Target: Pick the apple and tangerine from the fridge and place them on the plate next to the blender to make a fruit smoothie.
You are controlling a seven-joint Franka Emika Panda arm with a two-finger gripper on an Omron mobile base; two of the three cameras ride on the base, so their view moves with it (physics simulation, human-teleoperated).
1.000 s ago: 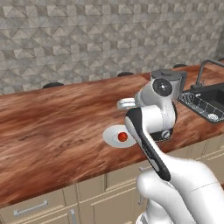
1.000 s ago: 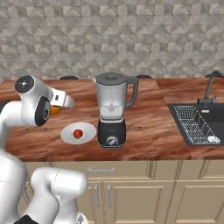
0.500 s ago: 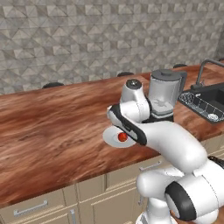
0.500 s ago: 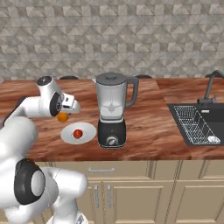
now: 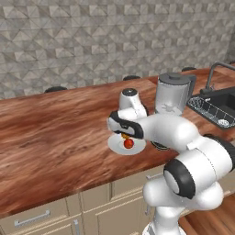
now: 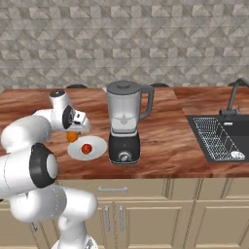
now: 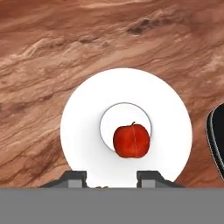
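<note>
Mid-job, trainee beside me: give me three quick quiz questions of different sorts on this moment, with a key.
1. True or false: the apple already lies on the plate.
2. What does the gripper hold? A) tangerine B) mug C) nothing
3. Fill in: in the right base view, the plate sits just left of the ___.

Key:
1. True.
2. A; the gripper is shut on it, above the plate's near side.
3. blender.

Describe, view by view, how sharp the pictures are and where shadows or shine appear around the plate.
Left base view: crisp, evenly lit; the apple shows a small highlight. Right base view: the tangerine, held in the gripper, is shaded under the hand. Hand view: the plate is flat bright white, the counter grain slightly soft.
</note>
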